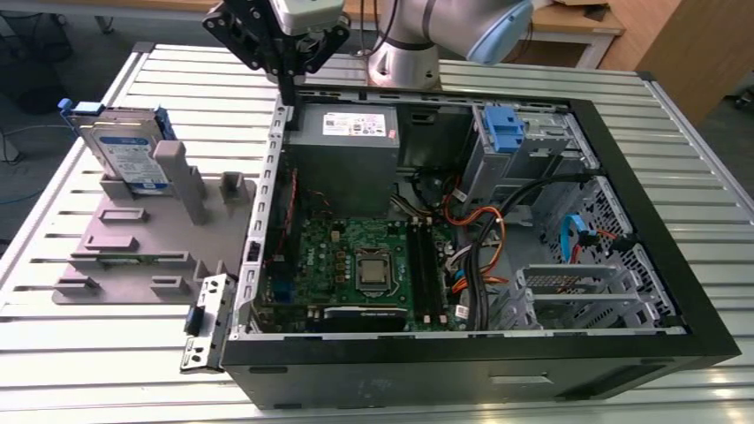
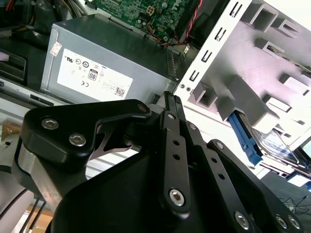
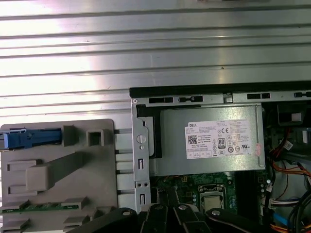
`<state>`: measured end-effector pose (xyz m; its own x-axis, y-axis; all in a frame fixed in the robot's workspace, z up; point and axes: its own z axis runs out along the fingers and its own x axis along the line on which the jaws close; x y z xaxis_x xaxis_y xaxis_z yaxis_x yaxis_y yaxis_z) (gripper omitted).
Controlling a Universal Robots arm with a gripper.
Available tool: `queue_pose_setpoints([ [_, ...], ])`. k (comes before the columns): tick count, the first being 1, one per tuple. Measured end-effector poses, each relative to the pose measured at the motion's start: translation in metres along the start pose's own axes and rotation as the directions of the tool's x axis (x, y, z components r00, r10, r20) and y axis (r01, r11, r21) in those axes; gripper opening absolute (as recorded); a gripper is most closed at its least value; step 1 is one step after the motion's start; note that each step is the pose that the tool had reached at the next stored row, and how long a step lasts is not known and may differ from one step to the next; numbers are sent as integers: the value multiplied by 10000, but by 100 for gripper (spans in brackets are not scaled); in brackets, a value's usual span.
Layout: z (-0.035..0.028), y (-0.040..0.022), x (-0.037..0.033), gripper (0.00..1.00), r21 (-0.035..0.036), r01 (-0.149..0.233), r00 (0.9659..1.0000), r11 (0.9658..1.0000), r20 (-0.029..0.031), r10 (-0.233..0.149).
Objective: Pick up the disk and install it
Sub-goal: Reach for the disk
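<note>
1. In the exterior view, the lower part of the disk [image 1: 119, 146] is hidden by the grey holder [image 1: 130, 231] in which it stands upright.
2. In the second wrist view, the disk [image 2: 278, 145] is largely covered by the grey holder [image 2: 252, 63] and is cut off by the picture's edge.
3. In the first wrist view, a blue rail of the disk [image 3: 29, 138] is cut off by the edge.
4. In the exterior view, the robot arm [image 1: 442, 35] and the upper body of the gripper [image 1: 286, 88] are cut off by the top edge.
5. In the second wrist view, part of the power supply [image 2: 97, 73] is hidden behind the gripper [image 2: 169, 99].
6. In the first wrist view, part of the motherboard [image 3: 194, 189] is covered by the gripper's black links [image 3: 180, 221].
</note>
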<state>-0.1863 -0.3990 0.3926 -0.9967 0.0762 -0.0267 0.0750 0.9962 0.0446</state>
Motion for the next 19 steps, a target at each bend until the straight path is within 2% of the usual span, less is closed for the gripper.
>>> queue_pose_setpoints([
  [19,3,-10,130,11,-1,0,10000,10000,1,0],
])
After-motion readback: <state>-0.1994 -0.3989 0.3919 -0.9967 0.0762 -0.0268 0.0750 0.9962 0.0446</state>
